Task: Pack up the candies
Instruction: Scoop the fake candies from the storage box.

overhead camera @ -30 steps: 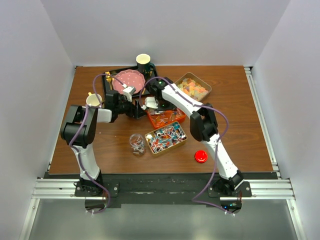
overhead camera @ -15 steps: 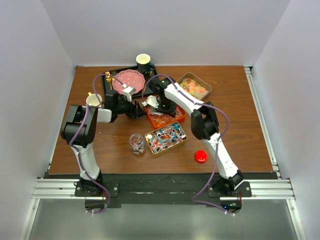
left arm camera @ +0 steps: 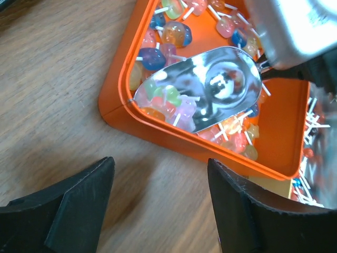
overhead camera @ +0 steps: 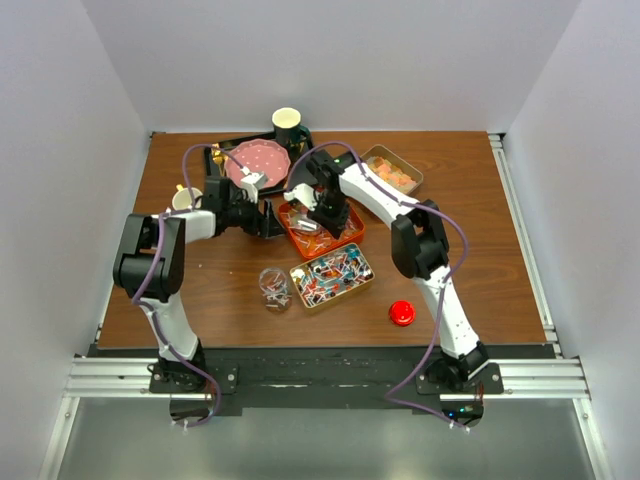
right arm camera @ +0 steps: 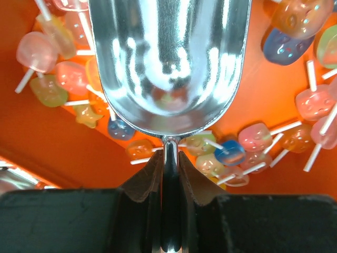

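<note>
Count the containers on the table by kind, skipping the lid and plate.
Candy trays: 3 (orange tray, wrapped-candy tin, gummy tin)
Mugs: 2 (far mug, left mug)
Clear jar: 1
Black tray: 1
Total: 7

There is one shiny metal scoop (left arm camera: pixel 210 89), one orange plastic tray (left arm camera: pixel 113 108), and two gold-coloured rectangular metal tins, the nearer (overhead camera: pixel 293 271) and the farther (overhead camera: pixel 384 148). The candies (left arm camera: pixel 176 34) in all three containers are too many to count. Also on the table are two mugs, one round pink plate (overhead camera: pixel 262 158), one black rectangular tray (overhead camera: pixel 208 168), one round red lid (overhead camera: pixel 402 313) and one clear jar (overhead camera: pixel 273 286).
</note>
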Available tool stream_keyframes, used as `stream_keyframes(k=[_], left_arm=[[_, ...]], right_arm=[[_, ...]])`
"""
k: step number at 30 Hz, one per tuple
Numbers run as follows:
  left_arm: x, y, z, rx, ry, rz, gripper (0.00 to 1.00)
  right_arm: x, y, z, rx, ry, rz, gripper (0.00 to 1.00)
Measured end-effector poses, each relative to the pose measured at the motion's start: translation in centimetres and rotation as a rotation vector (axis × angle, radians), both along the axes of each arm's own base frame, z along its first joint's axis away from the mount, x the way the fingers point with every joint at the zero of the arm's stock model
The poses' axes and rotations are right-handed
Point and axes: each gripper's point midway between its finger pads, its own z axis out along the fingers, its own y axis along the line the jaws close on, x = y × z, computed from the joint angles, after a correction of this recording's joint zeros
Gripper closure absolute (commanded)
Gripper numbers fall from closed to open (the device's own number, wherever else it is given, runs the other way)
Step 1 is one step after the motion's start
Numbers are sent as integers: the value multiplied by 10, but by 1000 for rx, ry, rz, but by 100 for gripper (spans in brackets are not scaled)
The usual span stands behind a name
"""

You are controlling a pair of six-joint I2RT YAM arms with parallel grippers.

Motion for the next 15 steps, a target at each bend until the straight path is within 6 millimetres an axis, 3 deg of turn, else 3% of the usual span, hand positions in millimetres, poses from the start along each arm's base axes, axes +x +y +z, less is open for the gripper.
stream_keyframes(k=[6,15], left_arm=[[-7,4,15,-17,17,-61,20],[1,16,40,-22,3,-108,19]], right_arm=[[-2,-1,-1,108,0,-9,100],[4,-6,8,252,-31,0,100]])
